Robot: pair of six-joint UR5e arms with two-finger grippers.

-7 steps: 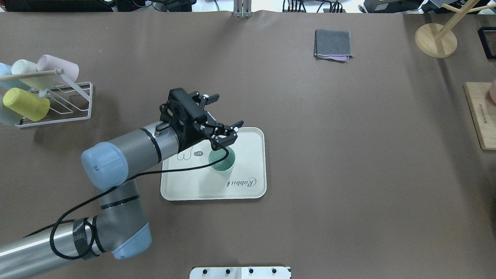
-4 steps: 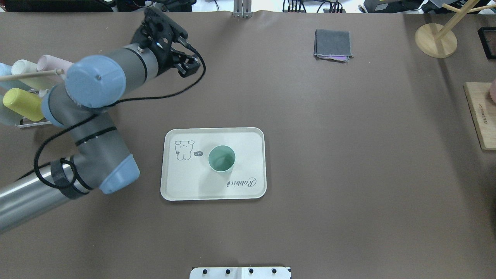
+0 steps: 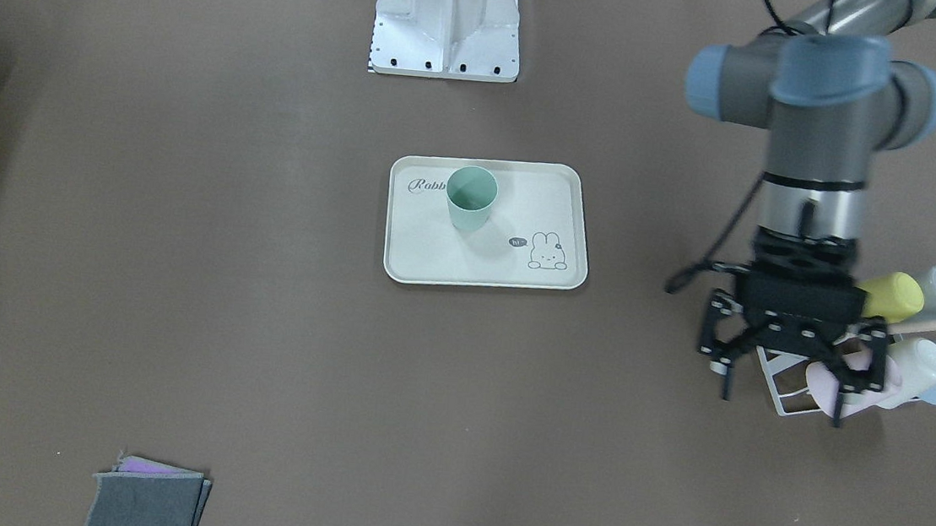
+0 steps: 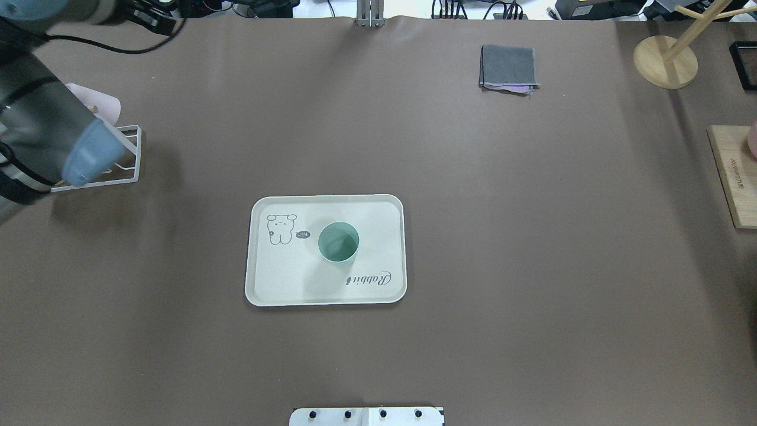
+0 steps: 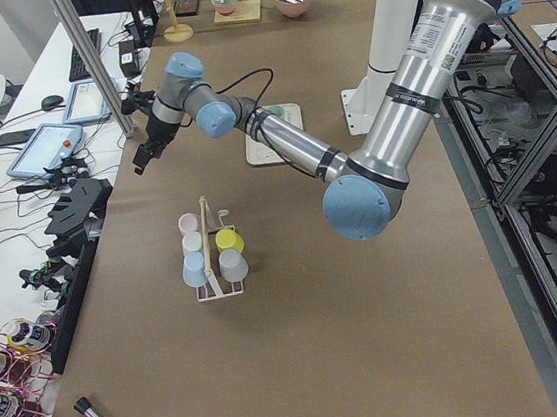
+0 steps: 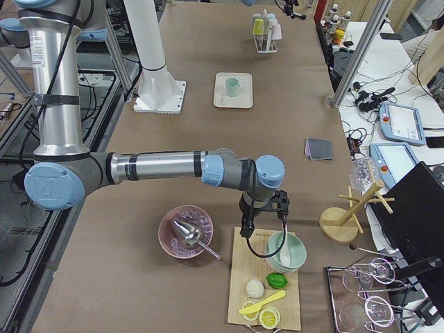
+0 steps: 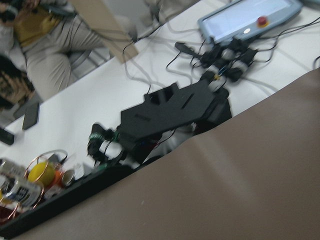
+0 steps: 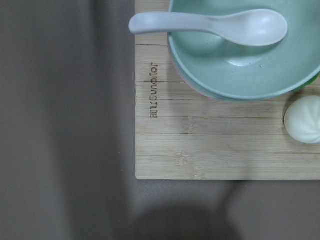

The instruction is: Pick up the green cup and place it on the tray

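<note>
Left arm (image 3: 817,149) has swung off the tray (image 4: 378,293), now over the rack (image 4: 118,183) | left gripper (image 3: 785,388) jaws spread, empty | cup (image 4: 338,242) stands upright mid-tray, free | right gripper (image 6: 262,220) above the board (image 8: 200,145), jaws: spread, empty | we judge the placement done
</note>
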